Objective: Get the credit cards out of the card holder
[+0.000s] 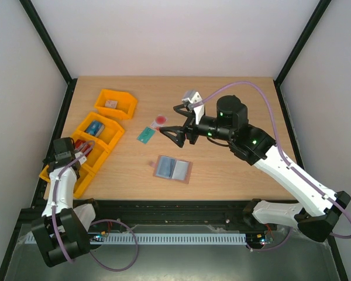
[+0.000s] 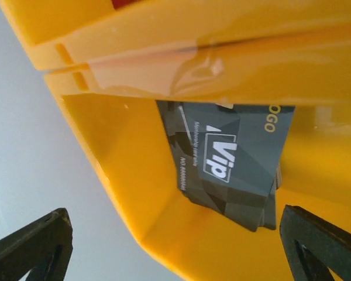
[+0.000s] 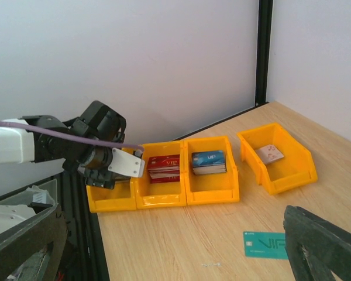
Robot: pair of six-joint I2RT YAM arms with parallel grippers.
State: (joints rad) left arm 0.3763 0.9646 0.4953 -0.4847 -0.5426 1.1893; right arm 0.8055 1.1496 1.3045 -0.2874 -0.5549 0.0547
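Observation:
The card holder (image 1: pixel 172 168) lies open on the table, grey-blue inside up, reddish-brown at its edges. The teal-green card (image 1: pixel 145 135) lies flat on the table left of my right gripper and also shows in the right wrist view (image 3: pixel 265 244). The pale card with a red round mark (image 1: pixel 158 122) lies just behind it. My right gripper (image 1: pixel 171 122) is open and empty, hovering beside both cards. My left gripper (image 1: pixel 76 153) is open and empty over the orange bins, above a stack of dark grey cards (image 2: pixel 231 164).
A row of three orange bins (image 3: pixel 213 184) runs along the table's left edge, holding grey, red (image 3: pixel 164 167) and blue (image 3: pixel 208 162) card stacks. A separate orange bin (image 1: pixel 115 103) at the back left holds a pale card. My left arm (image 3: pixel 99 152) hangs over the leftmost bin.

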